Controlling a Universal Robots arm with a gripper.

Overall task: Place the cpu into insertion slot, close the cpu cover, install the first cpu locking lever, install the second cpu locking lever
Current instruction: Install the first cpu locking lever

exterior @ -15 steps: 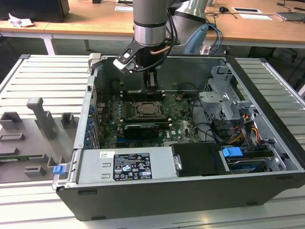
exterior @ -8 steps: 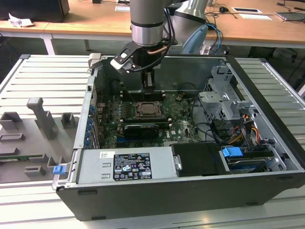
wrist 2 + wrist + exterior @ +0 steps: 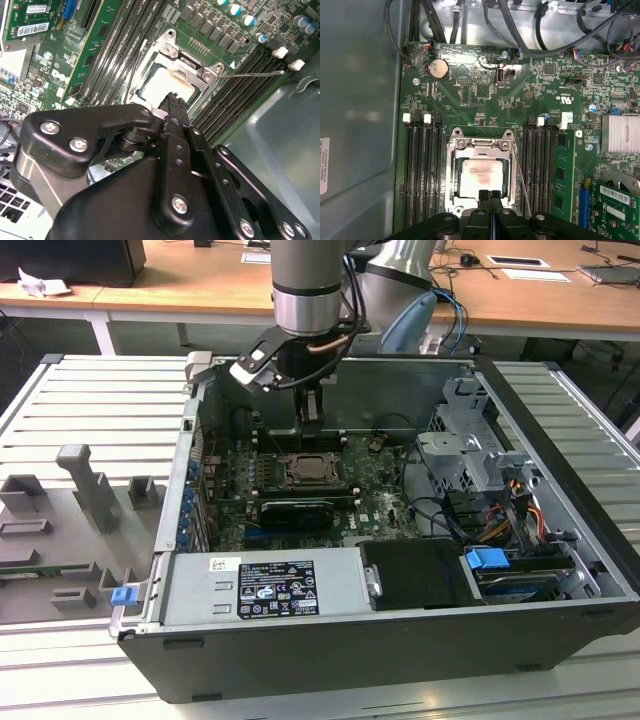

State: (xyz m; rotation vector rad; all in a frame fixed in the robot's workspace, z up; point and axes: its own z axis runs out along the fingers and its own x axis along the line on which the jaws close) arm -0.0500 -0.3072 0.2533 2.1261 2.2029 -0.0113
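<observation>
The cpu (image 3: 481, 175) lies in the insertion slot (image 3: 318, 472), its pale top stained with paste; it also appears in the second wrist view (image 3: 165, 86). The silver cpu cover (image 3: 480, 146) lies flat around it as a frame, as seen from another angle (image 3: 186, 61). A thin metal locking lever (image 3: 522, 185) runs beside the socket and angles out over the memory slots (image 3: 250, 74). My gripper (image 3: 490, 196) is shut with nothing between its black fingers, the tips at the socket's edge by the cpu (image 3: 172, 100). In the exterior view the gripper (image 3: 310, 428) hangs just above the socket.
Long black memory slots (image 3: 422, 170) flank the socket on both sides. The grey case wall (image 3: 355, 100) is close by. Cables (image 3: 530, 30) cross the board's far end. A power supply (image 3: 265, 588) and drive cage (image 3: 470, 455) fill the case's other parts.
</observation>
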